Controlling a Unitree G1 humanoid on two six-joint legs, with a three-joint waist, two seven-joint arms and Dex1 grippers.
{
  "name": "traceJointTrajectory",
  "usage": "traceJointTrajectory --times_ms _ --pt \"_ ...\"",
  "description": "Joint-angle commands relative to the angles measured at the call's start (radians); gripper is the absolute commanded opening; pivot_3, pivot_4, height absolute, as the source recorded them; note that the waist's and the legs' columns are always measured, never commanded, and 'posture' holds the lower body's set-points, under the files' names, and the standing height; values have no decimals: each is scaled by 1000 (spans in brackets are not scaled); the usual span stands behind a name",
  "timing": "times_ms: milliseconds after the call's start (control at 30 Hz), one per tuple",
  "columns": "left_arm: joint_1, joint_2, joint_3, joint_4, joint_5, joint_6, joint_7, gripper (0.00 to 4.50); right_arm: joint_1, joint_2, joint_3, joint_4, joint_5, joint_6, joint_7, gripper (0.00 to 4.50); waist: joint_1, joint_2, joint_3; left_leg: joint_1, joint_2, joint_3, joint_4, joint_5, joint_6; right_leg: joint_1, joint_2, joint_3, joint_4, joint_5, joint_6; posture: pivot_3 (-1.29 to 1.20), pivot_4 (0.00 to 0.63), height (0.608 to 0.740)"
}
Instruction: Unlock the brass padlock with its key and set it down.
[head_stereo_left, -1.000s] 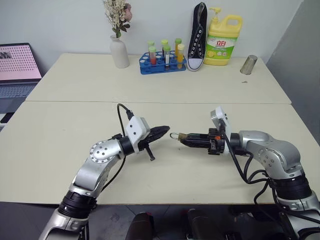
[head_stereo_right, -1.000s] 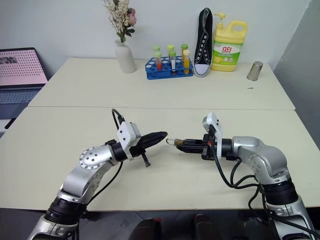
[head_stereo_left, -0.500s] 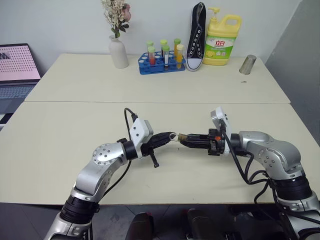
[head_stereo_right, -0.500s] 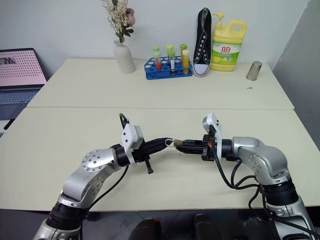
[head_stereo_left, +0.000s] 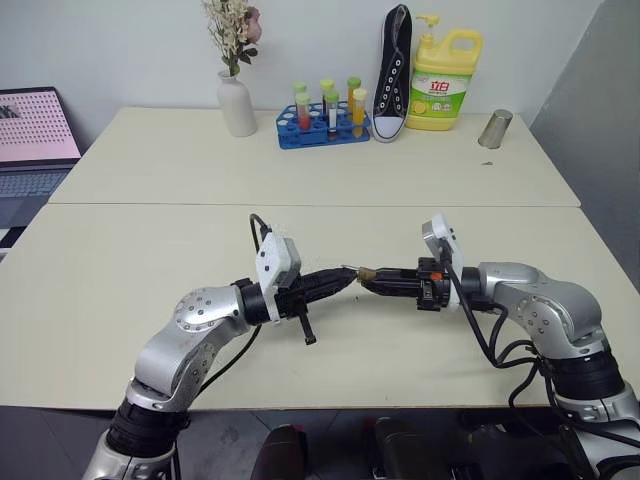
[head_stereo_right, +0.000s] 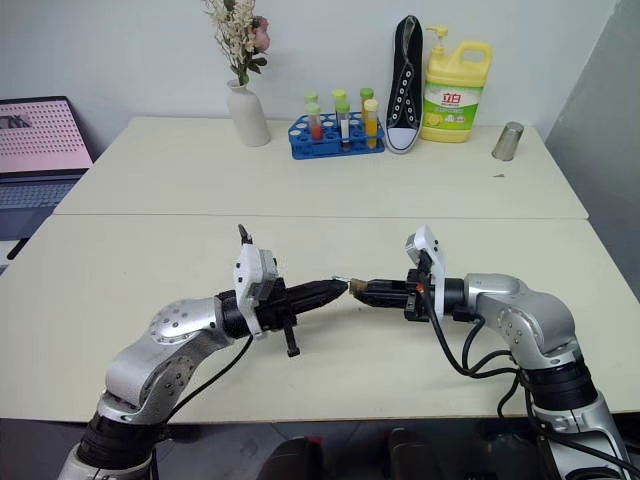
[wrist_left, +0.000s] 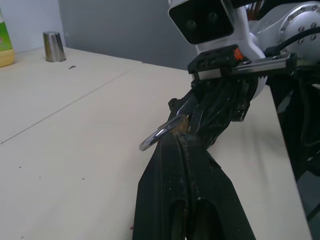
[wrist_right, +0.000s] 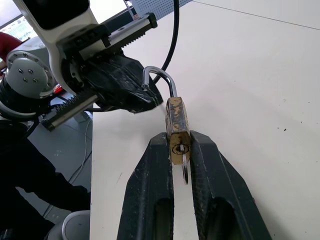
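Observation:
The brass padlock (wrist_right: 176, 127) hangs in the air over the near table, and my right gripper (wrist_right: 178, 139) is shut on its body. A small silver key (wrist_right: 184, 170) sticks out of the keyhole on the end facing the right wrist. The silver shackle (wrist_left: 159, 136) points toward my left gripper (head_stereo_left: 348, 273). That gripper is shut and level, with its tips (wrist_left: 179, 139) right against the shackle. I cannot tell whether they pinch it. The two grippers meet tip to tip (head_stereo_right: 349, 287).
Along the far table's back stand a white vase (head_stereo_left: 238, 105), a blue test-tube rack (head_stereo_left: 325, 125), a black shoe (head_stereo_left: 395, 75), a yellow detergent bottle (head_stereo_left: 444, 80) and a metal cup (head_stereo_left: 495, 129). A laptop (head_stereo_left: 35, 135) sits off to the left.
My left gripper closed the small gap to the padlock and its wrist rolled; its tips now rest at the shackle. The right gripper and padlock stayed still.

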Motion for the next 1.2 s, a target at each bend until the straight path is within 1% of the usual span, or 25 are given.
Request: traceJointTrajectory --times_ms 33,200,500,567,633,700,767,833,867,967,1000,1133,1167,1200 --pt "-14 -4 45 -46 -59 34 15 0 -11 -11 -10 -16 5 -13 18 149 0 0 0 0 0 0 0 0 0 0 0 0 0 0 0 0 150 740" --pt "-32 -20 61 -34 -68 49 41 0 -10 -10 -9 -18 -1 -12 26 148 0 0 0 0 0 0 0 0 0 0 0 0 0 0 0 0 150 740" --pt "-40 -17 47 -24 -49 34 35 0 -7 -11 -10 -23 1 -7 25 148 0 0 0 0 0 0 0 0 0 0 0 0 0 0 0 0 150 740" --pt "-34 7 41 -36 -5 -1 26 0 -8 -11 -13 -22 3 -1 20 148 0 0 0 0 0 0 0 0 0 0 0 0 0 0 0 0 150 740" --pt "-20 31 62 -50 21 -19 31 0 -11 -15 -17 -18 6 11 16 148 0 0 0 0 0 0 0 0 0 0 0 0 0 0 0 0 150 740" --pt "11 94 56 -59 104 -118 -24 0 -16 -17 -28 -5 23 48 8 148 0 0 0 0 0 0 0 0 0 0 0 0 0 0 0 0 150 740" --pt "50 178 38 -44 216 -250 -94 0 -26 -23 -35 18 34 88 7 148 -3 0 0 1 0 1 -1 0 0 0 0 1 0 0 -1 0 150 740" --pt "77 244 21 -16 295 -390 -167 367 -36 -30 -29 40 36 122 7 148 -1 1 0 1 0 1 -1 0 0 0 0 1 0 1 -5 0 150 740" --pt "83 260 15 -5 313 -433 -189 486 -40 -34 -26 47 36 131 10 148 0 1 0 1 0 1 -1 0 0 0 0 1 0 1 -5 0 150 740" --pt "94 286 0 22 355 -512 -231 1406 -54 -41 -1 82 25 169 15 148 3 1 1 1 0 2 -1 0 0 0 0 1 -1 1 -5 0 150 740" --pt "97 290 -5 29 364 -524 -241 1690 -59 -44 13 94 18 181 20 148 3 1 1 1 0 2 -1 0 0 0 -1 1 -1 1 -5 0 150 740" --pt "86 259 -8 30 373 -528 -216 2960 -94 -39 56 162 -8 217 27 148 2 1 1 0 0 2 -1 0 0 -1 -2 1 -1 -1 -2 0 150 740" --pt "88 250 -9 35 385 -538 -203 2993 -118 -29 79 203 -29 221 22 148 2 1 1 0 0 2 -1 0 0 -1 -3 1 -1 -1 -1 0 150 740" --pt "89 243 -8 39 393 -545 -195 3387 -135 -21 96 232 -45 223 20 148 0 1 1 0 1 2 -1 0 0 -1 -3 1 -1 -1 -1 0 150 740"
